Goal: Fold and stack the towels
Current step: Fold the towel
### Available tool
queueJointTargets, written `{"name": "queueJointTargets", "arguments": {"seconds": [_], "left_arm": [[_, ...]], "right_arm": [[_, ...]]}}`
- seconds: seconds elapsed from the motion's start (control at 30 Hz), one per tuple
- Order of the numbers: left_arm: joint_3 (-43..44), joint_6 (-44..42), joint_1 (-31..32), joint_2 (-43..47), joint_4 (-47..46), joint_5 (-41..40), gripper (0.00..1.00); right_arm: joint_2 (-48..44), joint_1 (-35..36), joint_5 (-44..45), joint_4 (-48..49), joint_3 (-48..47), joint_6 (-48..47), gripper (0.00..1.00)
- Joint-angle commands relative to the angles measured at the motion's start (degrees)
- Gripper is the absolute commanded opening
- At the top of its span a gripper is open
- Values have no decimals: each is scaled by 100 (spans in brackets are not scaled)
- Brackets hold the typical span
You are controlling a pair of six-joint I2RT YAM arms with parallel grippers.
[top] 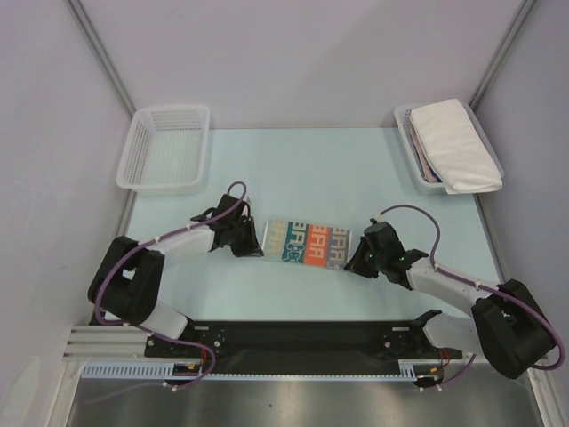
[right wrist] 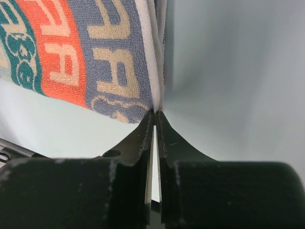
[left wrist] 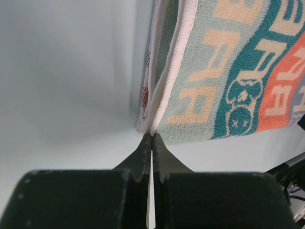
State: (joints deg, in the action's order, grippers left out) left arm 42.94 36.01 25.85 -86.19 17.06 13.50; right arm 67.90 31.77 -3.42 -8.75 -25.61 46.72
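Lettered towel (top: 308,245) between closed left pincer (left wrist: 151,136) and closed right pincer (right wrist: 155,114); mesh basket (top: 166,183) beyond.

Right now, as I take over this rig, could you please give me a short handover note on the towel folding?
Left gripper: jaws shut, tips at the left end of the lettered towel; no grip confirmed.
Right gripper: jaws all but shut at its right end.
The lettered towel lies folded mid-table; the white towel tops a pile in the right basket.
Done: one towel folded. Left: stack it; the basket pile probably needs folding.
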Motion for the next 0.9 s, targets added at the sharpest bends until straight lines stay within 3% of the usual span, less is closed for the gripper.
{"name": "queueJointTargets", "arguments": {"seconds": [0.0, 0.4, 0.87], "left_arm": [[294, -6, 35, 147, 113, -207, 0], [593, -103, -62, 243, 368, -277, 0], [242, 3, -80, -20, 26, -251, 0]], "right_arm": [[-163, 40, 105, -56, -67, -93, 7], [-541, 31, 184, -531, -366, -155, 6], [-277, 49, -10, 31, 73, -31, 7]]}}
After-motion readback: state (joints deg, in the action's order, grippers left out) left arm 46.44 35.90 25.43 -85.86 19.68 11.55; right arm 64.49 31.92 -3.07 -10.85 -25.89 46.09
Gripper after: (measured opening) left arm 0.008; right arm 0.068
